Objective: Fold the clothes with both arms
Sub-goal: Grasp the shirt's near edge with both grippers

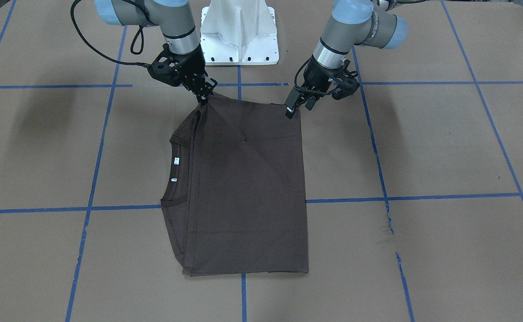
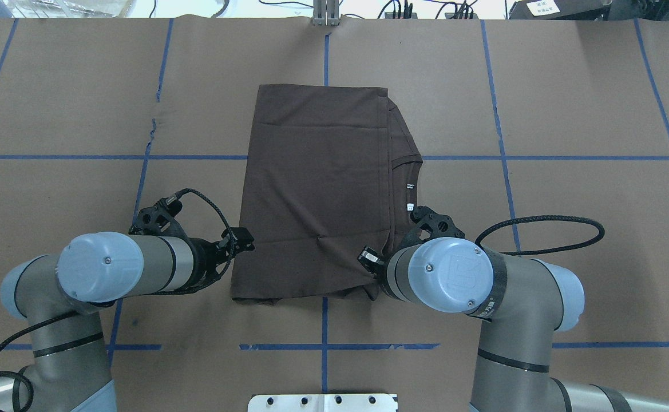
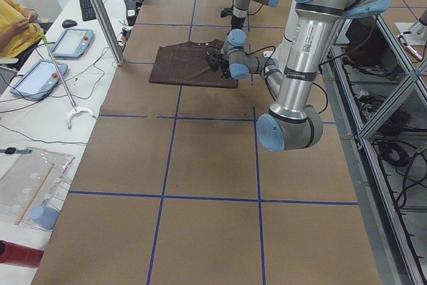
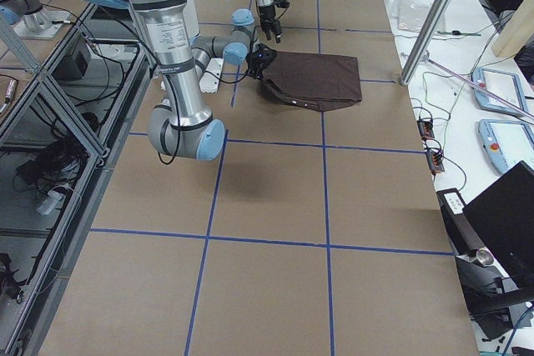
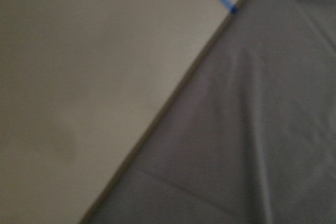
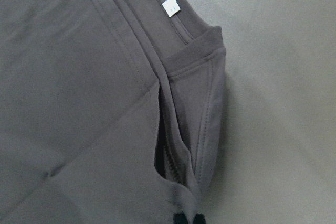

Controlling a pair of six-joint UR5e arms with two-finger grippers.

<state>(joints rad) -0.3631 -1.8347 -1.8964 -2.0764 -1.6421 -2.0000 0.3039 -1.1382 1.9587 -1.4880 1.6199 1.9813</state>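
right gripper (image 1: 203, 95) clamped on the collar-side near corner of the folded T-shirt (image 1: 248, 188), fabric peaked there; left gripper (image 1: 300, 106) fingers apart at the other near corner

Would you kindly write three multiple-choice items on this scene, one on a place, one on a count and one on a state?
1. The T-shirt's collar lies toward:
A) the robot's right
B) the robot's left
C) the side away from the robot

2. White neck tags showing:
A) one
B) two
C) four

3. The right claw is:
A) open, clear of the cloth
B) wide open above the collar
C) shut on the T-shirt

Key:
1 A, the collar sits beside the right claw in the overhead view.
2 B, two small white tags show inside the neckline.
3 C, it pinches a near corner and the cloth tents up to it.
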